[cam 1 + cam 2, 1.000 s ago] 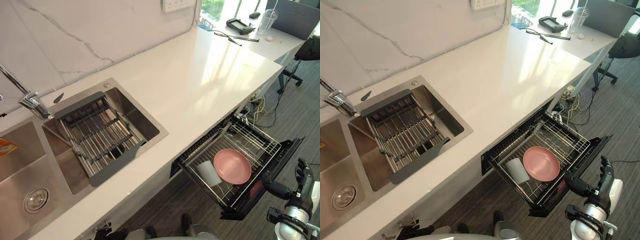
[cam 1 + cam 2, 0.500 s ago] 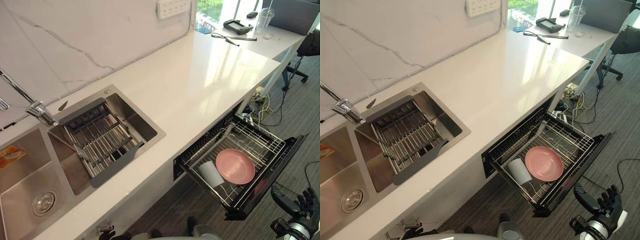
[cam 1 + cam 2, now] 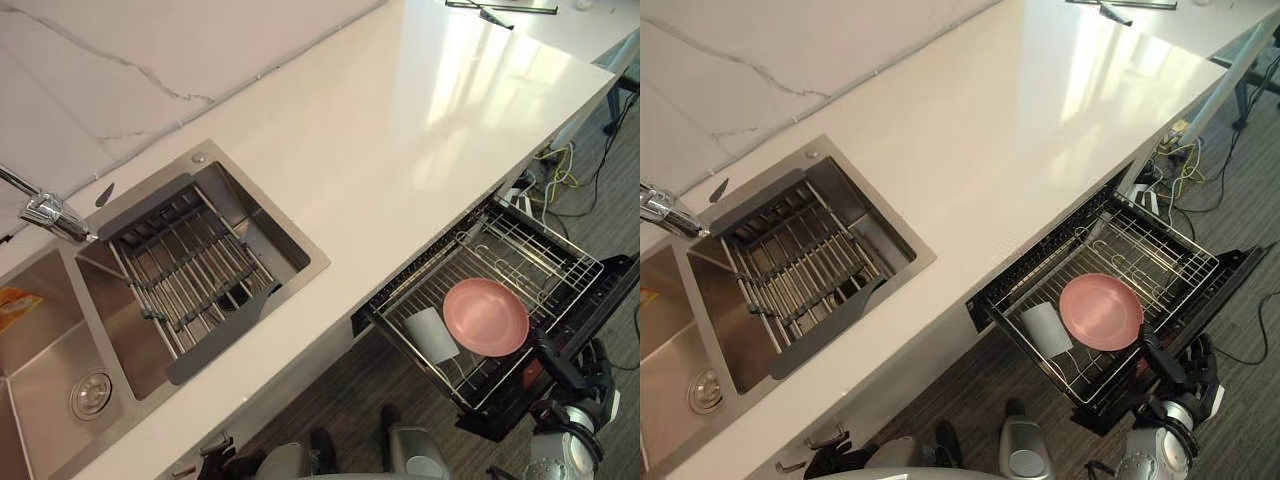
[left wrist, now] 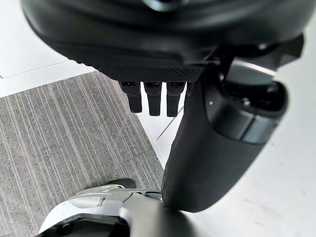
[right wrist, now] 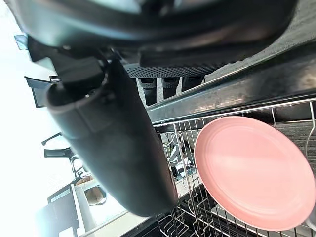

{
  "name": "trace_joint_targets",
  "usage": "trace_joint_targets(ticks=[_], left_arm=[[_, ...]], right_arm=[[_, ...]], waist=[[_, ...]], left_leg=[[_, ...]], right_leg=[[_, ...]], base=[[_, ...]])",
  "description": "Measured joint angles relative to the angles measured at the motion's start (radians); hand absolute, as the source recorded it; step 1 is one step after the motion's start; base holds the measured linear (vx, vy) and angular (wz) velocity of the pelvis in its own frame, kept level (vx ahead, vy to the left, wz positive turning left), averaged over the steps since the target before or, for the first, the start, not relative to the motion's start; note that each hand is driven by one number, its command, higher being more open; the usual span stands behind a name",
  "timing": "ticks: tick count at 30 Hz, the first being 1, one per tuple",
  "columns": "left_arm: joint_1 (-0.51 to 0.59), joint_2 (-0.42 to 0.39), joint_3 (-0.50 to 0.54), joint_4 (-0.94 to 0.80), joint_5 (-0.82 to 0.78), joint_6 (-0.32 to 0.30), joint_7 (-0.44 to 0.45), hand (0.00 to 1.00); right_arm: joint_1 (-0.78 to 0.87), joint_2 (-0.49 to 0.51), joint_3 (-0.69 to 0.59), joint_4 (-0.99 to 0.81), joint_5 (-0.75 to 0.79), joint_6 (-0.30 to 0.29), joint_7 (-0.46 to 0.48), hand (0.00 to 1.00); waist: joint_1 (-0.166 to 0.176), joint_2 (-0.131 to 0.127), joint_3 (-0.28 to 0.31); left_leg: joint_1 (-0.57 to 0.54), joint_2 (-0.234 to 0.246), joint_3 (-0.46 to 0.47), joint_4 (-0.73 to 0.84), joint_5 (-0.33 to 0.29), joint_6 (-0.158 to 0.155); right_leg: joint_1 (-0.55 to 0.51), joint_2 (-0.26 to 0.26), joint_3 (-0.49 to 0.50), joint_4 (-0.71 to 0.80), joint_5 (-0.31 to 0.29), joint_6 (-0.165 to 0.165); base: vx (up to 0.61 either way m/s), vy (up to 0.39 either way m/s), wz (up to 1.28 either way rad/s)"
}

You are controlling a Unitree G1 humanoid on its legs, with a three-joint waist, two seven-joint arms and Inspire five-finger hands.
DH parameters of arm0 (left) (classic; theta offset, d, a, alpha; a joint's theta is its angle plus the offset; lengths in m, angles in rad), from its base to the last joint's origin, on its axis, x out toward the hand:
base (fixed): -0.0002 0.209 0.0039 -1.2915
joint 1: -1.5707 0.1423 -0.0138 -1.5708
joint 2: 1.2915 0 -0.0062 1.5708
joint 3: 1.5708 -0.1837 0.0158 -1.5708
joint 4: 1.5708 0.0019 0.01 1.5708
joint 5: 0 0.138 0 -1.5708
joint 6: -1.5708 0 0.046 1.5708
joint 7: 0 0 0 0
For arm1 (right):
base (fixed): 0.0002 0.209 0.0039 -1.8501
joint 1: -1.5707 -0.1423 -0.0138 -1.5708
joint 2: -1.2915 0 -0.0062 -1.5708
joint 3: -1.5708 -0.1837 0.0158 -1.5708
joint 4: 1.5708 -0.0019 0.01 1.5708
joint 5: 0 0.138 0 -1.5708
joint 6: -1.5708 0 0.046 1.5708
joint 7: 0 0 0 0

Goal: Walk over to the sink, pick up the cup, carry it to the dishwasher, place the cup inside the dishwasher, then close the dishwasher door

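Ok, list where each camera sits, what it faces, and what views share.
Eye views: on the head, looking down at sink, counter and open dishwasher rack with cup and pink plate; right hand lower right.
Left wrist: on the left arm, past the left hand toward carpet.
Right wrist: on the right arm, past the hand's thumb at the plate.
Shared: plate and rack.

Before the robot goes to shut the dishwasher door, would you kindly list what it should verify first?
1. Cup lying in the rack, beside the pink plate: ok.
2. Cup and plate inside the rack, nothing overhanging: ok.
3. Right hand open and at the outer edge of the dishwasher door: ok.
4. Right hand touching the door: cannot tell.
5. Left hand empty: ok.
6. Door shut: not ok, it stands open.
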Motion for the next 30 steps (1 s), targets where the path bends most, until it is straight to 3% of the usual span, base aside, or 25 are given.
trace_joint_targets(ticks=[18,26,30], left_arm=[[-0.052,0.056,-0.099,-0.004,-0.009,-0.040,-0.036,0.90],[-0.070,0.059,-0.127,-0.041,0.007,-0.052,-0.039,0.90],[-0.091,0.057,-0.138,-0.042,0.007,-0.055,-0.038,0.90]], right_arm=[[0.000,-0.107,0.230,0.034,0.010,-0.062,0.028,0.90],[-0.178,-0.127,0.348,0.076,-0.040,-0.071,0.022,0.90],[-0.253,-0.147,0.386,0.090,-0.093,-0.071,0.019,0.90]], waist=[[-0.017,0.008,0.014],[0.001,0.025,0.055],[0.030,0.036,0.084]], left_leg=[[-0.090,-0.037,-0.150,0.012,0.046,0.027],[-0.133,-0.059,-0.235,-0.011,0.106,0.029],[-0.159,-0.060,-0.265,-0.013,0.127,0.027]], right_leg=[[0.005,-0.052,-0.137,-0.036,0.023,0.011],[-0.001,-0.077,-0.219,-0.050,0.044,0.006],[-0.015,-0.081,-0.249,-0.043,0.046,0.000]], base=[[-0.04,0.008,0.25],[-0.07,0.002,0.34],[-0.08,-0.025,0.22]])
